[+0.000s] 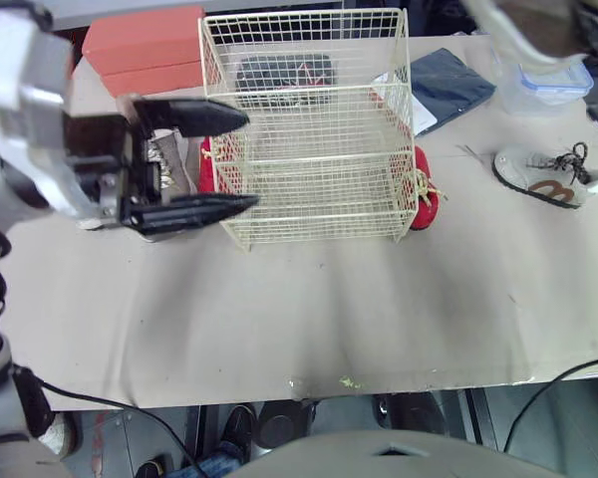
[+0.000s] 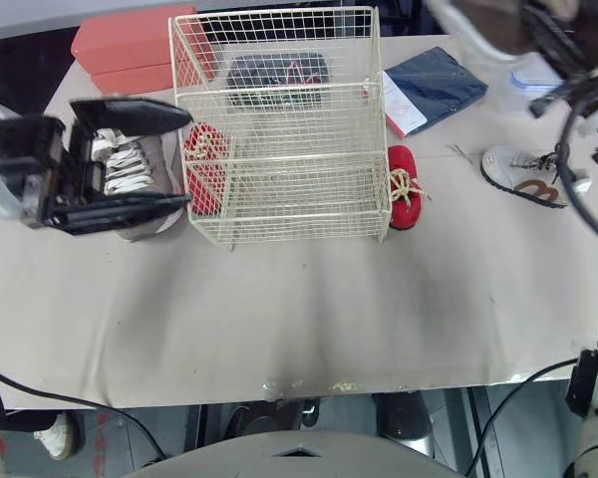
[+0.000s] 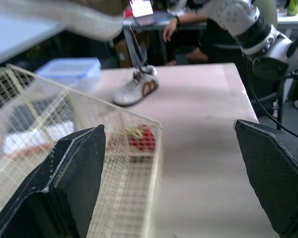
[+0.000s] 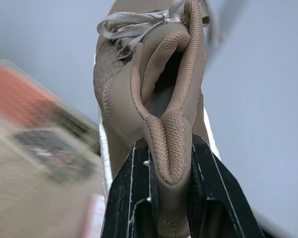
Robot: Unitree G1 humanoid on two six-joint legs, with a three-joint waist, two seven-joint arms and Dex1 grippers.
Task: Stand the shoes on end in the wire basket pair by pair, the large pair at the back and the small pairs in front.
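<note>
The cream wire basket (image 1: 309, 129) stands mid-table. My left gripper (image 1: 251, 159) hovers open at its left side, over a grey-white laced shoe (image 1: 165, 159) lying on the table. One red shoe (image 2: 205, 167) sits at the basket's left wall, inside or outside I cannot tell. Another red shoe (image 1: 426, 189) lies outside the right wall. A dark flat case shows through the wires at the back. A small white shoe (image 1: 548, 175) lies at the right. My right gripper (image 4: 170, 148) is raised at the back right, shut on the heel collar of a tan shoe (image 4: 154, 74).
Red boxes (image 1: 145, 50) sit at the back left. A navy folder (image 1: 448, 85) and a clear lidded container (image 1: 553, 82) lie behind the basket on the right. People sit at a desk (image 3: 188, 20) beyond the table. Bare table (image 1: 309, 319) stretches along the front.
</note>
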